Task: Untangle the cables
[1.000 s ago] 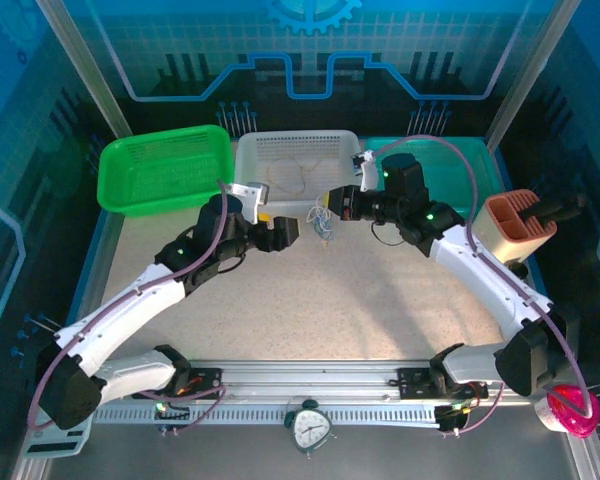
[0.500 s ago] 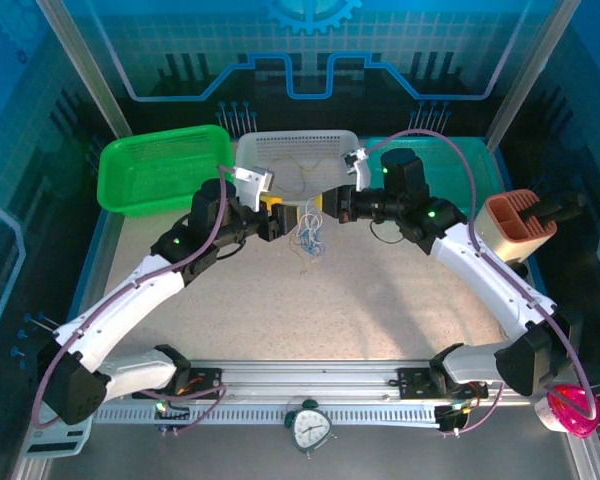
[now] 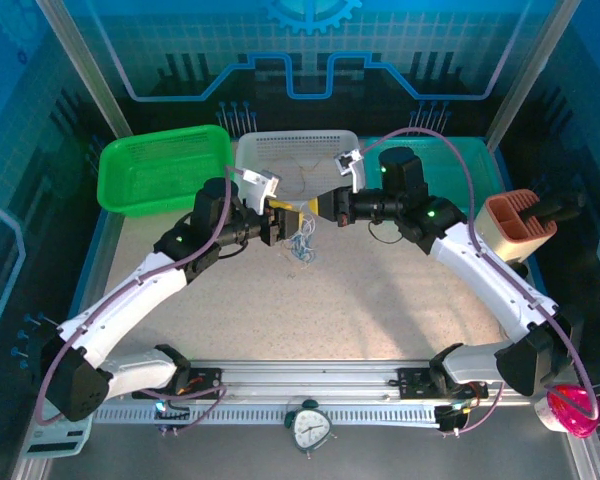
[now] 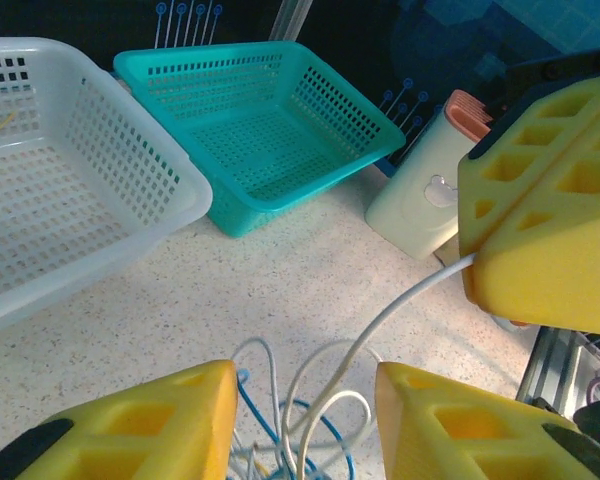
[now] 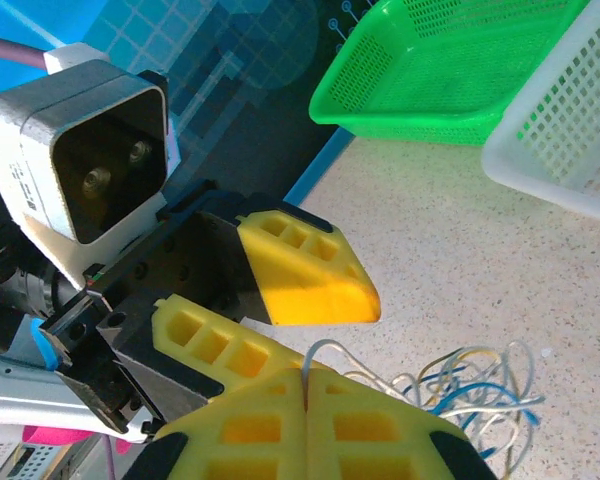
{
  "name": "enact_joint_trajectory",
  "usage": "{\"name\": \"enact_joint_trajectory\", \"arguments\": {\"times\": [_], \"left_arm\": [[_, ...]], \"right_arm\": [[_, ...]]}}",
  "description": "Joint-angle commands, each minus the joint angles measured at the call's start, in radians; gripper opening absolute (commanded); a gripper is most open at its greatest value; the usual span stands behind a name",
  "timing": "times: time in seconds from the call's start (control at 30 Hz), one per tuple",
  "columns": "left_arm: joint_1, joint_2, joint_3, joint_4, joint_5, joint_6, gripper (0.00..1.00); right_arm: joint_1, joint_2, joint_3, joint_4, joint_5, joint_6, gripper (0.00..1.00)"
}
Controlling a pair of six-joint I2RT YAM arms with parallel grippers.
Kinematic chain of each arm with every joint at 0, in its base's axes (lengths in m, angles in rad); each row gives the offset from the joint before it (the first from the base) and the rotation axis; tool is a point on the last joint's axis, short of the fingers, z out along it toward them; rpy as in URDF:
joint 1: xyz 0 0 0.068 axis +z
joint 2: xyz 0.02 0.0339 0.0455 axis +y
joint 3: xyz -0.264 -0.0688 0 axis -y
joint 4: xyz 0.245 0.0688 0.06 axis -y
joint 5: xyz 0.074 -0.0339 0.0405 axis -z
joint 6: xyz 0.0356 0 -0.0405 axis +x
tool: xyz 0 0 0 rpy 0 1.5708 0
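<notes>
Both arms meet mid-table, just near of the white basket [image 3: 300, 138], w/ the cables [image 3: 302, 246] bunched in a small blue-and-whitish tangle right below where the two tips come together, over the speckled tabletop [image 3: 380, 300]. Resting on it or just dangling, can't tell from here. The right gripper [image 5: 305, 385] is pressed tight together, pinching one white strand [image 4: 385, 318] that comes out of the seam btwn its yellow fingers. That strand runs from there down and leftwards, straight into the gap of the left gripper [image 4: 305, 400]. Its fingers stand apart, one each side of the loops, gripping nothing as far as I can see. So what matters: the strand's long axis lies approx along the line btwn the two grippers, left-right across the table. The bulk of the tangle sits at the left gripper's end of it, lower than the right gripper. The left gripper is plainly the nearer one to the knot, w/ loops already btwn its fingers. My guess is it should close on the bundle next, so the right arm can draw its strand off to the right, away from the knot. Risk, prob.: the left fingers catch the white strand too, and pulling then just tightens the lot.
</notes>
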Motion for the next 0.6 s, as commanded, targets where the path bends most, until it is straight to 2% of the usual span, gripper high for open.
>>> {"name": "enact_joint_trajectory", "arguments": {"times": [0.0,0.23,0.47,0.57], "left_arm": [[0.007,0.004,0.020,0.048,0.054,0.017,0.39],[0.007,0.002,0.019,0.064,0.061,0.008,0.33],[0.008,0.003,0.008,0.076,0.069,0.006,0.31],[0.008,0.003,0.006,0.076,0.069,0.005,0.27]], "right_arm": [[0.017,0.010,0.034,-0.015,-0.034,-0.017,0.00],[0.028,0.015,0.034,-0.015,-0.037,-0.017,0.00],[0.035,0.017,0.045,-0.017,-0.039,-0.020,0.00],[0.034,0.015,0.046,-0.019,-0.037,-0.022,0.00]]}}
